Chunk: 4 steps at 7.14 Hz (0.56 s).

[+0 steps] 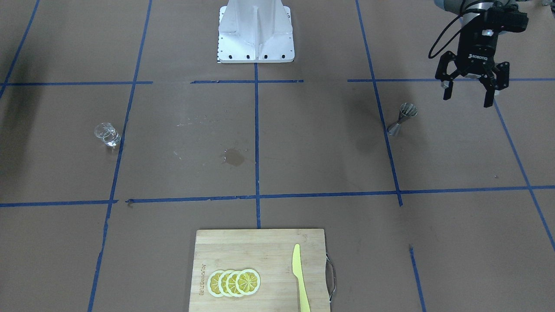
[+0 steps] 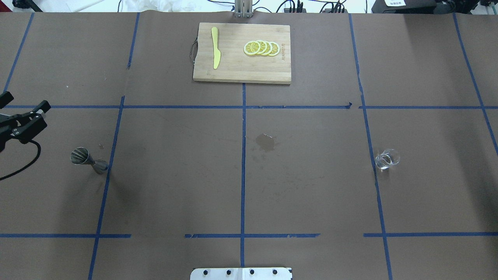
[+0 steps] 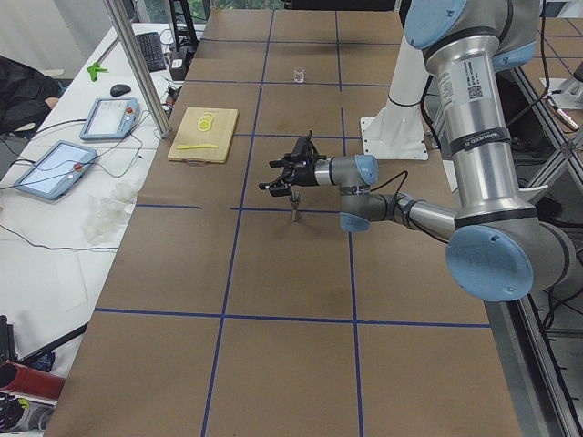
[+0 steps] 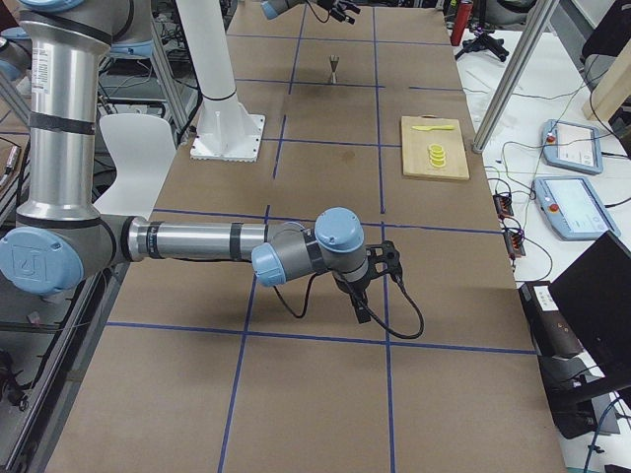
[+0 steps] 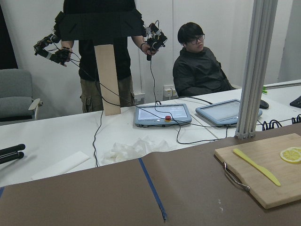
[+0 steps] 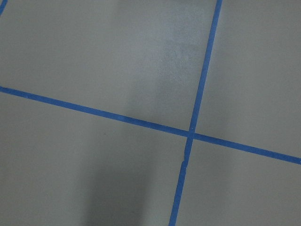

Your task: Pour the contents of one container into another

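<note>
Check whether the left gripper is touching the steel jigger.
Apart. The front-facing view shows the open left gripper off to one side of the jigger, with bare table showing between them.

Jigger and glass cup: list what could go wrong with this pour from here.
1. The jigger stands on a narrow base; the open left gripper nearby could tip it on approach.
2. The glass cup sits far across the table; carrying it over may slosh, and a stain already marks the middle.
3. The jigger's mouth is small, so the stream may miss.
</note>
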Each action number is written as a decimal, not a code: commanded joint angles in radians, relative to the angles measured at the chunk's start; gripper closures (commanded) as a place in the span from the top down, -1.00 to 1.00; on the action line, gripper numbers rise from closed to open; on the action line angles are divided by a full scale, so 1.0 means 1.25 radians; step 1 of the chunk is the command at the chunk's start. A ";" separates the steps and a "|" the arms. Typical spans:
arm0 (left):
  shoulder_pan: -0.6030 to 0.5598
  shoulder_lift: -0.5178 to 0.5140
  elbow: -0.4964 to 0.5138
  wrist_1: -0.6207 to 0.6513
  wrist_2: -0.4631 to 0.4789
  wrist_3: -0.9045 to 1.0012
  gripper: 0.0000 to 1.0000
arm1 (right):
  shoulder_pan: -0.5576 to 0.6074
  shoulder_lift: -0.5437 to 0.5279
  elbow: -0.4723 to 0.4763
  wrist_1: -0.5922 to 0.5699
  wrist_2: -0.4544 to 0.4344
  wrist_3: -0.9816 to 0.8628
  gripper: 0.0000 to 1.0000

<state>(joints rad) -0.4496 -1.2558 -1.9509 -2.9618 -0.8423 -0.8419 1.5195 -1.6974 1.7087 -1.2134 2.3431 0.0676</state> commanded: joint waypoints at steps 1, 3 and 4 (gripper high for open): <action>0.146 -0.010 0.066 -0.006 0.186 -0.077 1.00 | 0.001 -0.002 -0.001 0.000 0.001 0.000 1.00; 0.207 -0.041 0.133 -0.080 0.194 -0.096 1.00 | 0.001 -0.002 -0.001 0.000 0.001 0.000 1.00; 0.237 -0.058 0.158 -0.102 0.205 -0.120 1.00 | 0.002 -0.002 0.000 0.000 0.001 0.000 1.00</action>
<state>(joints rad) -0.2021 -1.3041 -1.7960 -3.0458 -0.6023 -0.9599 1.5207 -1.6995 1.7080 -1.2134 2.3443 0.0675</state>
